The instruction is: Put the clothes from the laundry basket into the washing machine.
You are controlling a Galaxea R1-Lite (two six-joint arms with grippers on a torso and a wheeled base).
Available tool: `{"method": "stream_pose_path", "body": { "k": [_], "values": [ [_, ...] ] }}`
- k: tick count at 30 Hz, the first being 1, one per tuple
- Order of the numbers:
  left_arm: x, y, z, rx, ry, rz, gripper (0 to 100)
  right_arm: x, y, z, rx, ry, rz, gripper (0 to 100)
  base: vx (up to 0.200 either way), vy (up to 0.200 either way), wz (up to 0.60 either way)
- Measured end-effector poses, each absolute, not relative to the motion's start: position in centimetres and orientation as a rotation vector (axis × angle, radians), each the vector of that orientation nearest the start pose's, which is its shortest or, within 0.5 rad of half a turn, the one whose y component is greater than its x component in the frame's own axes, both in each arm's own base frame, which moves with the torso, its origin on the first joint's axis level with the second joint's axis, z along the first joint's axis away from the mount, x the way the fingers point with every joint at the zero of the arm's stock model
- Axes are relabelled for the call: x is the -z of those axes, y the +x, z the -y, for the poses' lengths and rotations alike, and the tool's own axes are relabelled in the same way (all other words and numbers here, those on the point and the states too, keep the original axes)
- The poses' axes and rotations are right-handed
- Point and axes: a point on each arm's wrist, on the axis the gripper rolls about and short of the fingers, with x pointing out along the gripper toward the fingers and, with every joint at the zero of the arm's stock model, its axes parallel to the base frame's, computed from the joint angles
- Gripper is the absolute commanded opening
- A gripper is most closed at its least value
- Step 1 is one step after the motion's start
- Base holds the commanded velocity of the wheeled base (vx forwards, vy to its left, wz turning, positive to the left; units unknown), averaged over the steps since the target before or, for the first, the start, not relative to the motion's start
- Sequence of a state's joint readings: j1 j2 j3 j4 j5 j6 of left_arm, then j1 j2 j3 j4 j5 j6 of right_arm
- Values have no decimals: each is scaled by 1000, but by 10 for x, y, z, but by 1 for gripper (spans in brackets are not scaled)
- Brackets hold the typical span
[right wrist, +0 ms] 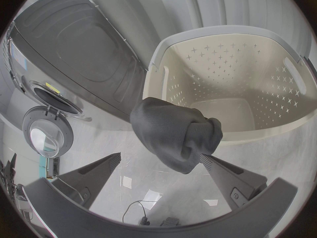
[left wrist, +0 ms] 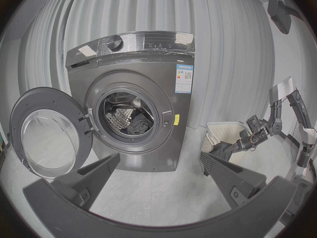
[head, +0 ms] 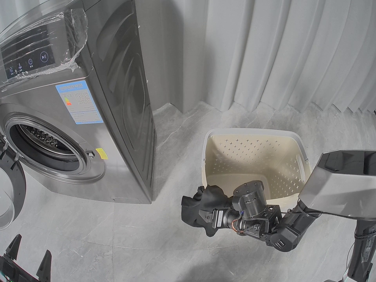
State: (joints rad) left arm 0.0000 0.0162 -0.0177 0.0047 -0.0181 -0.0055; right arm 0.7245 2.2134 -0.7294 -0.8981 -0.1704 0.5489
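Head view has the dark garment (head: pixel 203 210) bunched at the tip of the right hand (head: pixel 213 218), just outside the near left corner of the basket (head: pixel 250 131) and above the floor (head: pixel 156 232). From the right wrist view, the garment (right wrist: pixel 171 133) sits in front of the right hand (right wrist: pixel 158 156), whose fingers stand wide apart. The cloth touches one fingertip (right wrist: pixel 206 159) and is clear of the other. It overlaps the basket's corner rim (right wrist: pixel 155 60), and I cannot tell whether it hangs from that finger or rests on the rim. Behind it the basket's pale inside shows bare walls and bottom. The washer (head: pixel 117 98) stands well to the left of the basket, its door (left wrist: pixel 49 133) swung fully open. In the left wrist view, another dark piece (left wrist: pixel 140 124) lies inside the drum (left wrist: pixel 122 116). The left hand (head: pixel 32 245) is low in front of the washer, well apart from the garment, its fingers spread and holding nothing. A pale curtain (head: pixel 274 40) hangs behind.
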Motion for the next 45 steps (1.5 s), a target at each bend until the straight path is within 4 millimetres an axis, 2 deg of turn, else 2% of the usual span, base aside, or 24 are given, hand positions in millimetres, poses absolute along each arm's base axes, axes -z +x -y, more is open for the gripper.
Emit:
{"method": "stream_pose_path", "body": {
  "k": [12,13,25,31,38,45],
  "values": [
    [-80,-23,0,18,-4,-4,100,-3,291,-239,-326,293,-618,100,0,0,0],
    [-80,-23,0,18,-4,-4,100,-3,291,-240,-326,295,-614,0,0,0,0],
    [-80,-23,0,18,-4,-4,100,-1,290,-243,-337,306,-603,0,0,0,0],
    [-80,-23,0,17,-7,-5,100,-13,280,-240,-349,309,-598,0,0,0,0],
    [-80,-23,0,17,-12,-4,100,-48,249,-232,-405,312,-567,0,0,0,0],
    [-80,-23,0,16,-16,-4,100,-99,206,-218,-517,308,-476,0,0,0,0]
  ]
}}
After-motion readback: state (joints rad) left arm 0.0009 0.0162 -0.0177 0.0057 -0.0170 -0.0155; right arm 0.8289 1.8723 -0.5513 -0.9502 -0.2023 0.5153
